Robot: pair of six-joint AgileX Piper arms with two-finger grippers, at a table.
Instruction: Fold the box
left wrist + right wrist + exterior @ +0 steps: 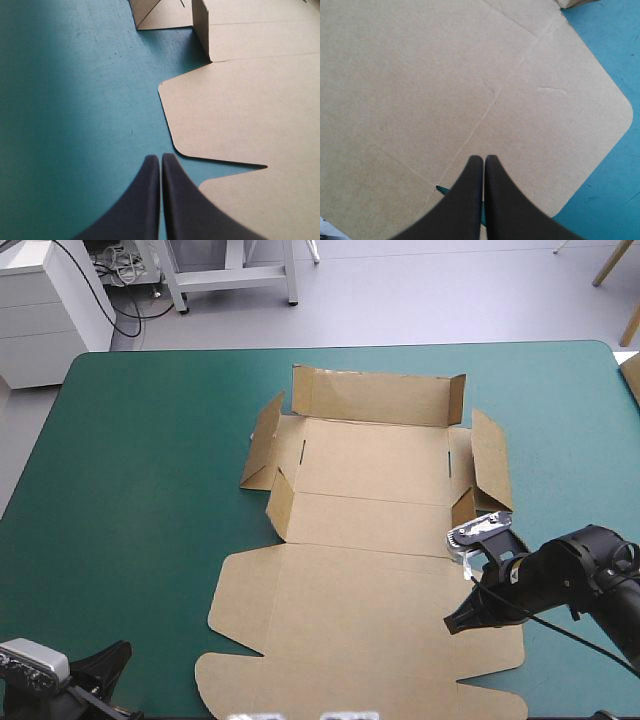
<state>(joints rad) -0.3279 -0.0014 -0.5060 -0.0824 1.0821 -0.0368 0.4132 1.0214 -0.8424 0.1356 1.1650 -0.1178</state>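
Teal-green cover (pixel 130 490), box (pixel 370 455) (lid (pixel 370 640) flat), left gripper (pixel 161 158) closed beside it, right gripper (pixel 484 159) closed above lid

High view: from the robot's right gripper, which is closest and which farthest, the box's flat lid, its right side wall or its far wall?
1. The flat lid: lies under the right gripper, at the near side.
2. The right side wall: raised, a little beyond the gripper on the same side.
3. The far wall: upright, farthest back and somewhat to the left.
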